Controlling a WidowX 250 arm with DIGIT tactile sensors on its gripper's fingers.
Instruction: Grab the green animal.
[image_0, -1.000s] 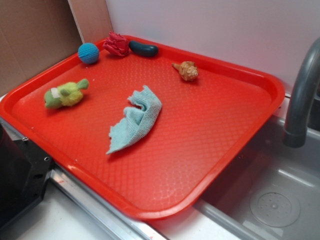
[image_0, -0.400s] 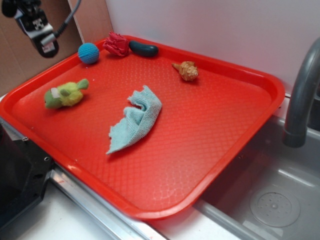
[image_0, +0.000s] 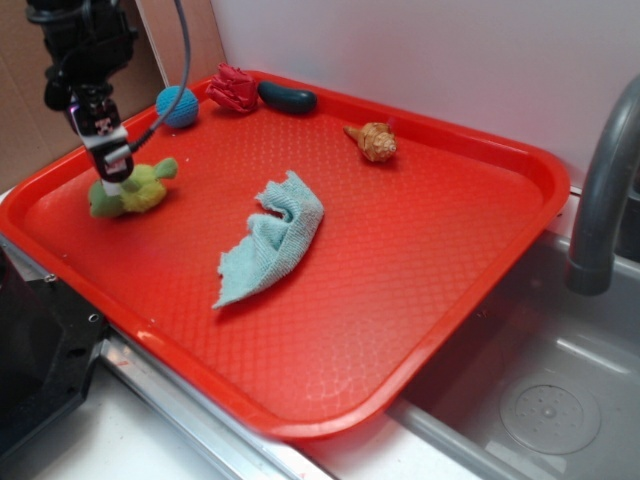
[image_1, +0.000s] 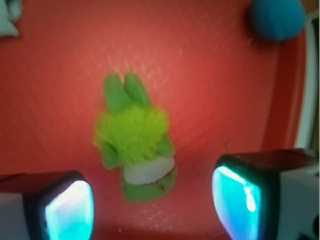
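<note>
claw (image_1: 150, 200): jaws apart, straddling the green animal (image_1: 134, 142) so you can close on it. animal lies on the tray (image_0: 400, 280), near the blue ball (image_0: 177, 105), not yet gripped.

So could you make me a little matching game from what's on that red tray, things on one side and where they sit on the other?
Things:
1. green animal
2. blue ball
3. teal cloth
4. seashell

Places:
A. near the tray's middle
B. far corner, left of the red toy
C. right under the open gripper
D. toward the back rim, right of the dark green pickle

Pairs: 1-C, 2-B, 3-A, 4-D
</note>
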